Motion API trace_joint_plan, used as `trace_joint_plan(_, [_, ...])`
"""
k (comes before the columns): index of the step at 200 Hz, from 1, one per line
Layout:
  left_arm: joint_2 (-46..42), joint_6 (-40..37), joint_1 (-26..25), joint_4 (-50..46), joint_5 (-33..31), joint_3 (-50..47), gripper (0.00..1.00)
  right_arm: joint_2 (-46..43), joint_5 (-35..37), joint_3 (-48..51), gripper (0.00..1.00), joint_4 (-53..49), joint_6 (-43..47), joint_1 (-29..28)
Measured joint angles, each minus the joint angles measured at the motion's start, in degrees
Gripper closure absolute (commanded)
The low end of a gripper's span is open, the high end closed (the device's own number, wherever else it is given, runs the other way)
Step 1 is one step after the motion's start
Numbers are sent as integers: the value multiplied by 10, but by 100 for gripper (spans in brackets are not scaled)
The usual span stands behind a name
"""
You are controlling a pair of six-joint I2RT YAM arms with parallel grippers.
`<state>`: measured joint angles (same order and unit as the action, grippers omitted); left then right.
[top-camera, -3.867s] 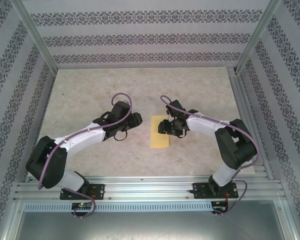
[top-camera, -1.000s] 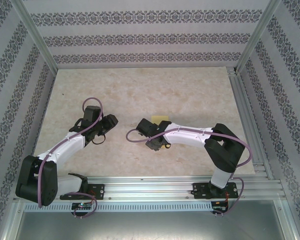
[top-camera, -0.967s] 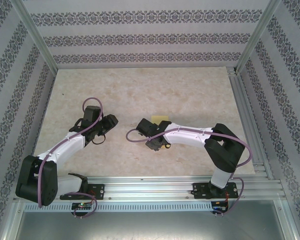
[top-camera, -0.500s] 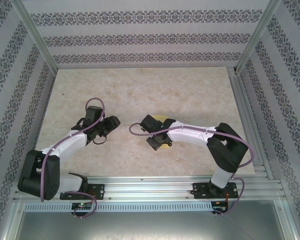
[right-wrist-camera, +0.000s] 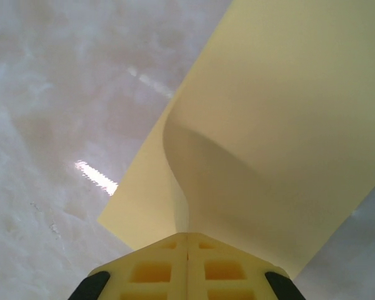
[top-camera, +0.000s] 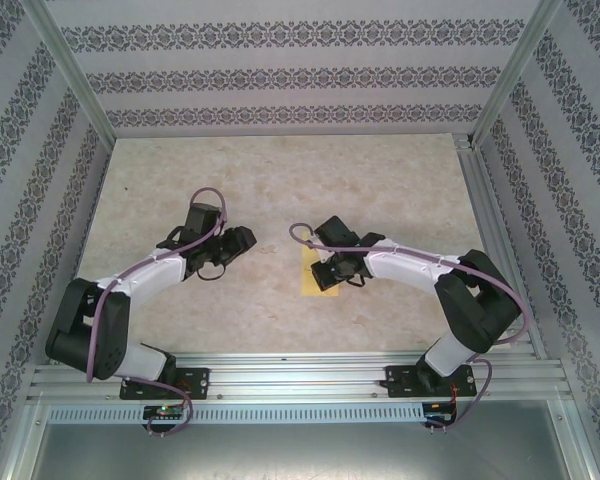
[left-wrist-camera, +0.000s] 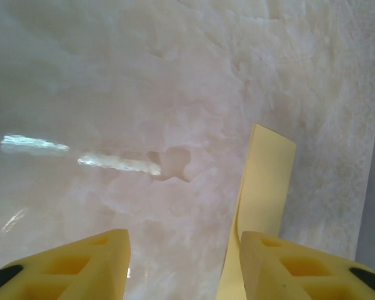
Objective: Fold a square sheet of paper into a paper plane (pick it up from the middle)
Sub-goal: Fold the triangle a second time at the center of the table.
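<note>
The right gripper (right-wrist-camera: pixel 187 240) pinches the smooth, curling pale-yellow sheet (right-wrist-camera: pixel 281 137); beside the sheet, the left gripper (left-wrist-camera: pixel 184 250) has its jaws apart.

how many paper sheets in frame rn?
1. The square sheet of paper is mid-table, pinched and curling up in the right hand. Another sheet hidden under it can't be ruled out.

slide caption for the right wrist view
Right gripper shut on a bowed pale-yellow sheet of paper over the pale marbled table.
</note>
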<state>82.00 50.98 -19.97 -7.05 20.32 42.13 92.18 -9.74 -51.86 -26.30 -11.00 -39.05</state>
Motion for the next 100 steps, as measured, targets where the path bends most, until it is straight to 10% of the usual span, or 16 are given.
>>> trace_joint_plan(100, [157, 2, -128, 21, 34, 131, 65, 4, -181, 42, 90, 87, -30, 120])
